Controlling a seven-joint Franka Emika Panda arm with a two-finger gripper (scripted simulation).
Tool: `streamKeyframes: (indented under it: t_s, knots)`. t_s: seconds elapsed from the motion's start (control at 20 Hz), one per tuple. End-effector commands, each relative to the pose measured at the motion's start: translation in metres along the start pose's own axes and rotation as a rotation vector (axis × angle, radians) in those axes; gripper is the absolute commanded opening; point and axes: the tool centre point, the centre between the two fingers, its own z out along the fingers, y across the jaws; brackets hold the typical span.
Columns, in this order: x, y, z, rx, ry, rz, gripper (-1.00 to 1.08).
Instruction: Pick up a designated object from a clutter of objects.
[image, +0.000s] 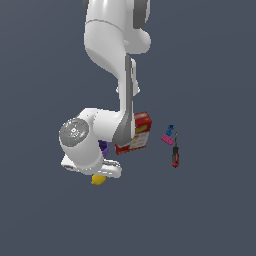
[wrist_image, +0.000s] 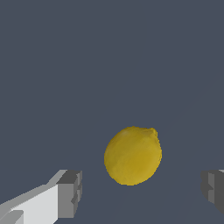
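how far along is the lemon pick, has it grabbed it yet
Done: the gripper is lined up over the lemon, away from the cracker box. In hand: fingers are spread wide either side of it, not touching. Left: close on the lemon and lift.

Glossy white arm (image: 107, 45), grey joints, grey-tipped fingers (wrist_image: 70, 192)

Everything I see is lit evenly and softly, with no cast shadows on the flat slate-grey ground and no glare or blur in either view. My white arm (image: 107, 45) shades gently from bright to grey across its curves. Through my wrist camera the lemon (wrist_image: 133, 155) is sharp, slightly darker along one flank, its edges a little jagged.
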Motion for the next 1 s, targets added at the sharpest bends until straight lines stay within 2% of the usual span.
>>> streamKeyframes:
  t_s: [0.0, 0.25, 0.7, 0.95]
  knots:
    - [0.001, 0.001, 0.002, 0.0, 0.002, 0.001, 1.0]
    - [0.0, 0.001, 0.007, 0.0, 0.0, 0.001, 1.0]
    - [0.0, 0.001, 0.048, 0.0, 0.002, 0.001, 1.0]
    - [0.001, 0.001, 0.052, 0.0, 0.002, 0.001, 1.0]
